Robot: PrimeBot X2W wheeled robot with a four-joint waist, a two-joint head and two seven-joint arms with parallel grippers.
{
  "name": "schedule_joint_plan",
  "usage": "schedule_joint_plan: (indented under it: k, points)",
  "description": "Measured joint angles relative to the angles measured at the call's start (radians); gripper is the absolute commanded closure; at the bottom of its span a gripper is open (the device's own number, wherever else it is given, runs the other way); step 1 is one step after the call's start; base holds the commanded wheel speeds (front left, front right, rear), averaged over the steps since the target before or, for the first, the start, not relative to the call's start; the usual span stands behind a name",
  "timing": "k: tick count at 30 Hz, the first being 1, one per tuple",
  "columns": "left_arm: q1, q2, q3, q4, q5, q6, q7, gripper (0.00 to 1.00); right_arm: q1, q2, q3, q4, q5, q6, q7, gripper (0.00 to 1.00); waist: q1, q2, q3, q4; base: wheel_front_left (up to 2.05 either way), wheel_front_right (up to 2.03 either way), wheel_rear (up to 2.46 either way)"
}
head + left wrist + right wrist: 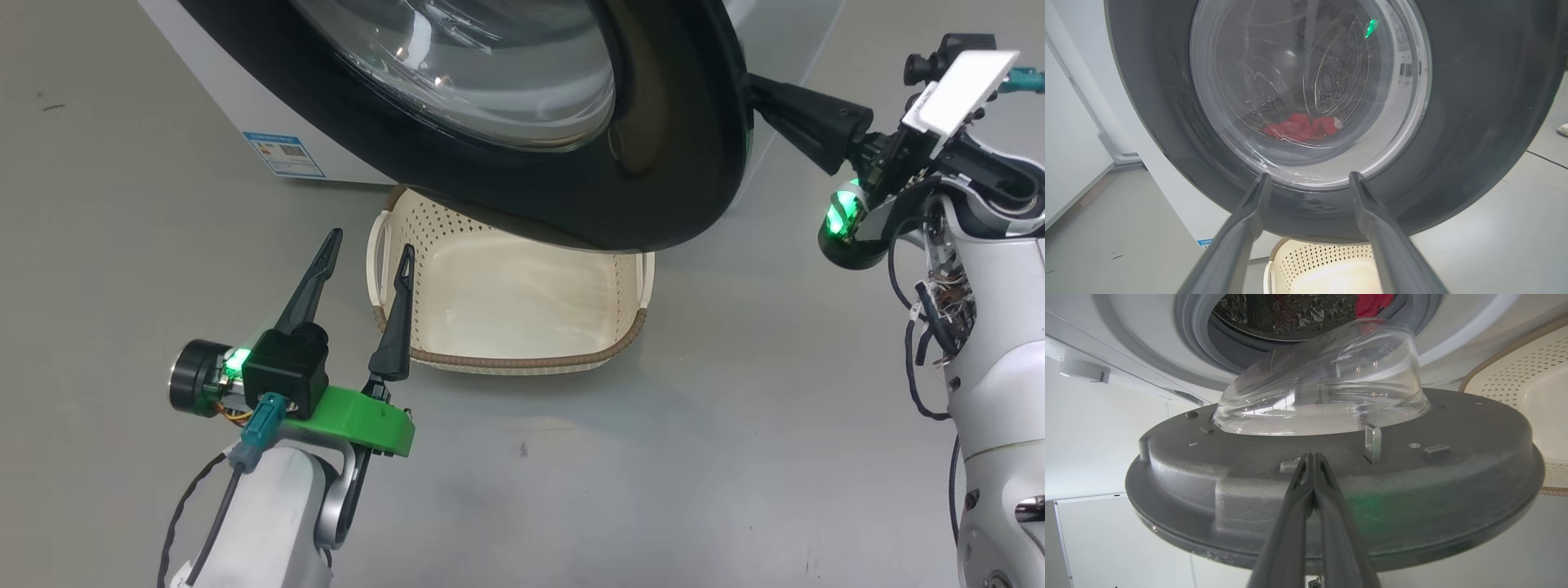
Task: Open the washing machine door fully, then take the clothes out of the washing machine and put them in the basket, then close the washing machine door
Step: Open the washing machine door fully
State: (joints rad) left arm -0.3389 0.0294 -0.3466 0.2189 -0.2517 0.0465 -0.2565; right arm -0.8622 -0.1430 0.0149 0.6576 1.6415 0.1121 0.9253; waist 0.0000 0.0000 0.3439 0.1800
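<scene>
Washing machine door [653,163] ajar above the basket [522,359], closed right gripper [1312,458] against its inner face, apparently to push it wider; left gripper [370,243] spread, waiting beside basket for red clothes [1300,127] in the drum [1339,73].

I count one washer [229,106], with one door [678,163] and one blue sticker [283,153]. There is one basket [522,359], and it has two white handles [377,245]. I see one red heap of clothes [1300,127]; how many garments make it up I cannot tell. One metal hook [1373,443] stands on the door's inner face. I have two grippers, the left gripper [370,242] and the right gripper [1312,457], with two fingers [310,286] each.
</scene>
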Motion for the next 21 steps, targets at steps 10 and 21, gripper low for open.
schedule_joint_plan:
  k: [10,21]
  points:
    - [0.034,0.000,0.002,0.025,0.002,-0.009,0.000,0.00,0.095,0.035,0.006,-0.011,0.021,0.010,0.014,1.00,0.0000,0.0000,-0.057,-0.006,0.00,0.00,0.00]
    - [0.081,0.001,0.010,0.041,0.001,-0.016,0.000,0.00,0.208,0.067,0.042,-0.045,0.023,0.010,0.015,1.00,0.0000,0.0000,-0.129,0.007,0.00,0.00,0.00]
